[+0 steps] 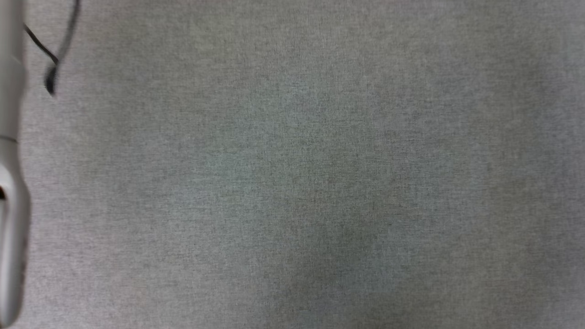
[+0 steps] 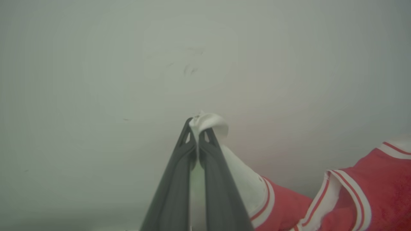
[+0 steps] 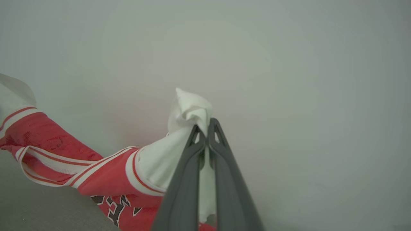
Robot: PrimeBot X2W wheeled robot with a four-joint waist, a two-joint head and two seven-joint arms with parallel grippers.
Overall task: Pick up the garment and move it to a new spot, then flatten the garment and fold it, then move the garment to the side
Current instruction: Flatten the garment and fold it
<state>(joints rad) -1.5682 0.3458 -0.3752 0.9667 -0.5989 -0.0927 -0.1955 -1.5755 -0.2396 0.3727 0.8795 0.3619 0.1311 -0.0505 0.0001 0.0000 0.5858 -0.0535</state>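
Note:
The garment (image 2: 379, 186) is a red jersey with white sleeves and red-and-white striped trim. In the left wrist view my left gripper (image 2: 196, 128) is shut on a bunched white sleeve (image 2: 244, 179), held up before a pale wall, and the red body trails off to the lower right. In the right wrist view my right gripper (image 3: 205, 128) is shut on the other white sleeve (image 3: 189, 109). The garment (image 3: 109, 179) sags to the lower left there, with part of its black white-outlined letters (image 3: 117, 205) showing.
The head view looks down on a flat grey cloth-covered surface (image 1: 292, 164). A pale forearm (image 1: 10, 183) runs along its left edge, with a thin dark cable (image 1: 55, 59) beside it at the upper left.

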